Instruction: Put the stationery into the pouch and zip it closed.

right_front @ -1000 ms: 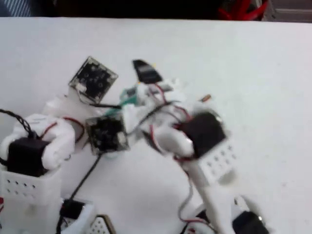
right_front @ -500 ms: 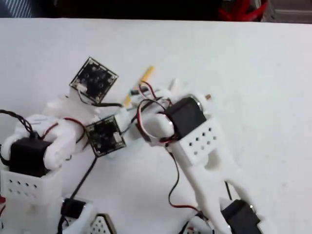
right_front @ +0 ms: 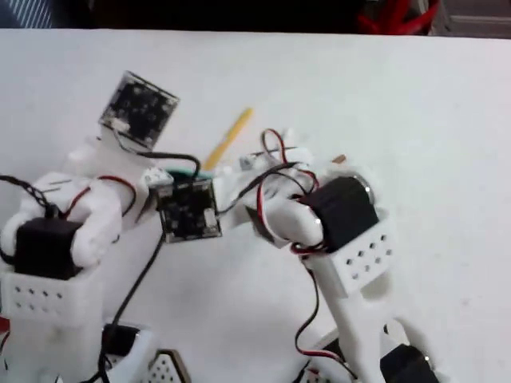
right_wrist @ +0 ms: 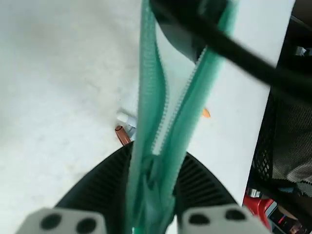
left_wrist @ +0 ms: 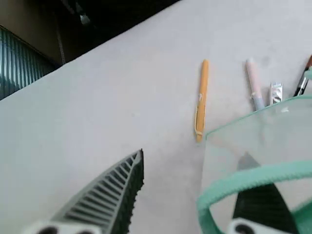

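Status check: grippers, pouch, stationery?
Right gripper shut on the pouch at its zipper end, zipper open. Left gripper open beside the pouch mouth. Yellow pen and pink pen lie on the table, outside.

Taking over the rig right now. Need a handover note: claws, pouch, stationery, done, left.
Claws: the right claw is shut on the teal zipper of the clear plastic pouch. The left claw is open, with one finger at the pouch's mouth.
Things: the yellow pen, pink-and-white pen and brown-tipped pen lie on the white table, outside the pouch.
Done: pouch gripped, zipper partly open; no pen seen inside.
Left: load every pen, then zip it closed.
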